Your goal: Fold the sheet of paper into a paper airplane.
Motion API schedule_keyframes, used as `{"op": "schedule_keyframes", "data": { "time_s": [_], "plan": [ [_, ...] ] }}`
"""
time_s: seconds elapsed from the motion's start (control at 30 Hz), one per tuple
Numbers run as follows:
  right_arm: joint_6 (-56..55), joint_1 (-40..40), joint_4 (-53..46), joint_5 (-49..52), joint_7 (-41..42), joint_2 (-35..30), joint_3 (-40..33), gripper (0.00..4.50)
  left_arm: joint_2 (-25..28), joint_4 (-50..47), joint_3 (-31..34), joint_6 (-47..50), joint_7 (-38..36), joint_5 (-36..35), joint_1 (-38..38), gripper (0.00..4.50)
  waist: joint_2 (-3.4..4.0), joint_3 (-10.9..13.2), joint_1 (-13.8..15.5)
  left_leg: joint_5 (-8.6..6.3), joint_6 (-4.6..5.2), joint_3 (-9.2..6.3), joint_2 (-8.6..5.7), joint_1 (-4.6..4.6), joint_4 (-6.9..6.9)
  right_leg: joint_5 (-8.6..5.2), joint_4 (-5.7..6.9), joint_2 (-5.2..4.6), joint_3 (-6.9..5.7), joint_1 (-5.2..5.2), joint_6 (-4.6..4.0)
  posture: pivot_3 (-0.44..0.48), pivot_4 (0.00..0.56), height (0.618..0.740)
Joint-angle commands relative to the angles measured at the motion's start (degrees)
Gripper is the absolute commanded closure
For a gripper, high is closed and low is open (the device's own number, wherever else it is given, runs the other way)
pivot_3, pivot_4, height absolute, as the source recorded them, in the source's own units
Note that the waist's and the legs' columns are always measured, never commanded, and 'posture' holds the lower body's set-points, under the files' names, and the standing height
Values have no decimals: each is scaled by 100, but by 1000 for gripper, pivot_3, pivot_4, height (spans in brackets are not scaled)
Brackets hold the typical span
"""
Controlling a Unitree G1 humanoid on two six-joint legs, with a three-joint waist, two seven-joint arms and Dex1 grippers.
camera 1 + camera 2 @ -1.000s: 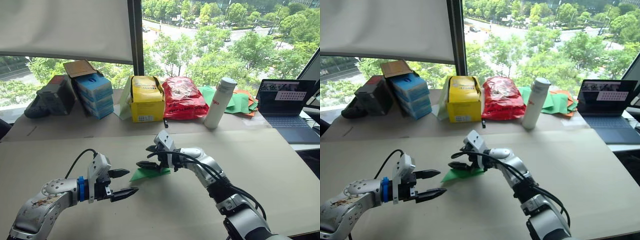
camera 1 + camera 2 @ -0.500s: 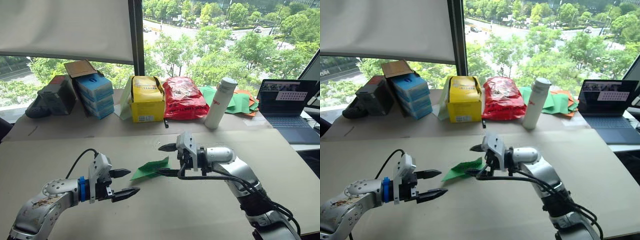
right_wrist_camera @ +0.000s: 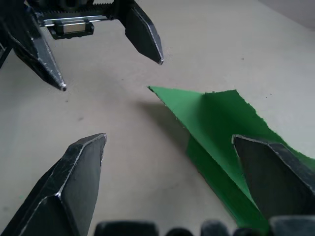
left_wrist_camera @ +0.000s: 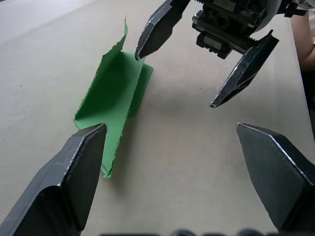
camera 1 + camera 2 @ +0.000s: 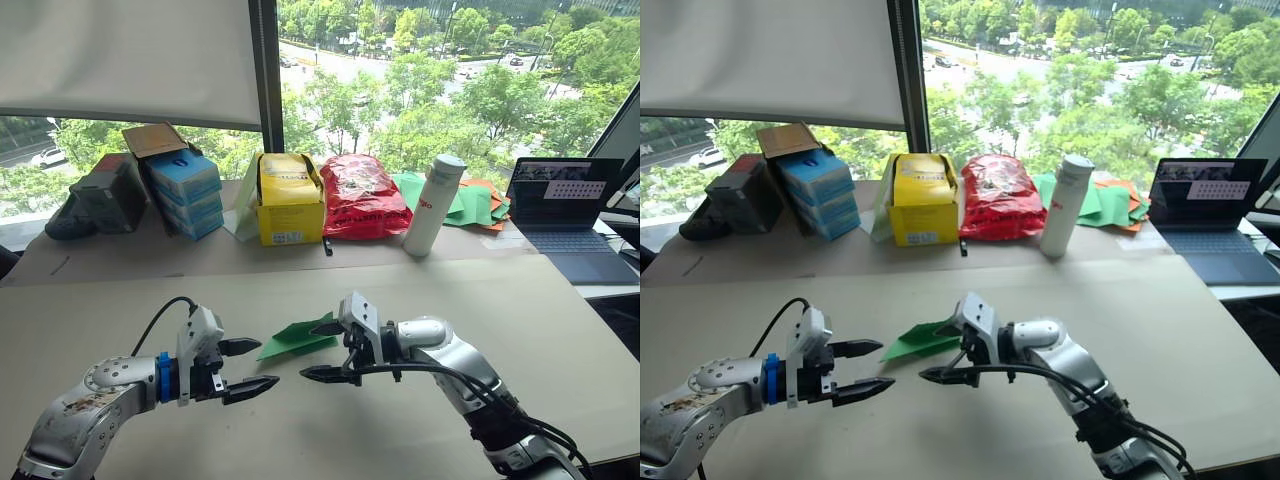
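A wide beige table (image 5: pixel 560 330) stands before big windows (image 5: pixel 430 80) overlooking sunlit green trees (image 5: pixel 500 100).

Bottle (image 5: pixel 430 205): red lettering runs down its side, too small to read.
Yellow box (image 5: pixel 290 198): a white label panel low on its front, print not legible.
Red bag (image 5: pixel 364 196): faint pale print on the front, unreadable.
Blue boxes (image 5: pixel 187 190): a dark mark on the top box, no words legible.
Laptop (image 5: pixel 565 200): a white strip with dark specks on the screen, illegible.
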Motion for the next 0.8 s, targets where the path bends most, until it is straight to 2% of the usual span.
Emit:
{"op": "schedule_keyframes", "data": {
  "time_s": [0.03, 0.2, 0.37, 0.6, 0.8],
  "plan": [
    [-290, -374, 600, -200, -39, 262, 75, 0, 53, -103, 51, 22, -12, -74, -67, 40, 0, 0, 1, 1, -1, 0, 0, -2, -1, 0, -1, 1, 0, -1, 0, 0, 150, 740],
    [-269, -1153, 1773, -481, -154, 791, 121, 0, 35, -165, 56, 26, 28, -95, -18, 40, 0, 0, -6, 1, -1, 0, -2, -8, 0, 0, -2, 2, -2, -4, 0, 0, 150, 740],
    [32, -1702, 2532, -673, -105, 973, 157, 0, 24, -247, 81, 24, 81, -110, 87, 40, 2, 1, -8, 2, -4, -1, -1, -8, -3, 0, 4, -4, -2, -7, 0, 0, 150, 740],
    [175, -1910, 2463, -650, 178, 896, 52, 0, 14, -281, 95, 13, 151, -146, 158, 40, 3, 2, -26, 2, -5, -1, 0, -12, -5, 0, 5, -16, -1, -14, 0, 0, 150, 740],
    [-392, -2007, 1885, -790, 565, 483, 114, 0, 19, -226, 89, -23, 141, -140, 157, 40, 5, 3, -23, 2, -5, -1, -2, -22, -5, 1, 5, -24, -1, -25, -1, 0, 150, 740]
  ]
}}
